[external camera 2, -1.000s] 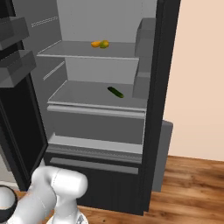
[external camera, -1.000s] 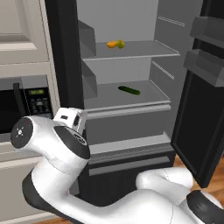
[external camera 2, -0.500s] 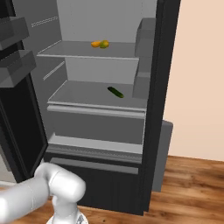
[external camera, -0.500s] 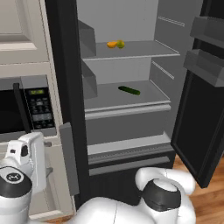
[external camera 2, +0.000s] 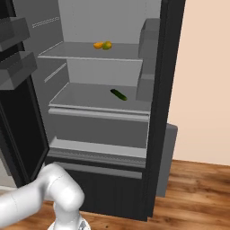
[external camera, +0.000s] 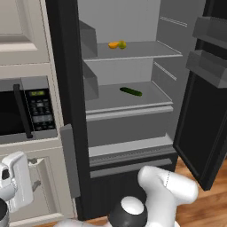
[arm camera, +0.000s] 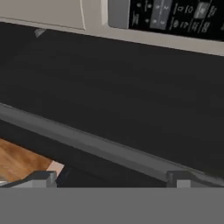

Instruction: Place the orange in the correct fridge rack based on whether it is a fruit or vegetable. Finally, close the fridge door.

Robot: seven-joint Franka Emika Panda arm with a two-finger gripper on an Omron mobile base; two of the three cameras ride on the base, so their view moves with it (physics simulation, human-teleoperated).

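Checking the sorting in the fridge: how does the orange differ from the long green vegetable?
The orange is round and bright orange; the green vegetable is long, slim and dark green. The orange sits on the upper fridge rack touching a yellow-green fruit; the green vegetable lies alone on the lower shelf. Both are small and rest inside the open fridge.

fridge rack (external camera: 146,52): matt pale grey, plastic-like | fridge door (external camera: 204,133): smooth black, faint sheen | orange (external camera: 113,45): smooth, matt | floor (external camera 2: 197,193): wood planks, satin | microwave (external camera: 26,111): dark glossy glass, grey trim
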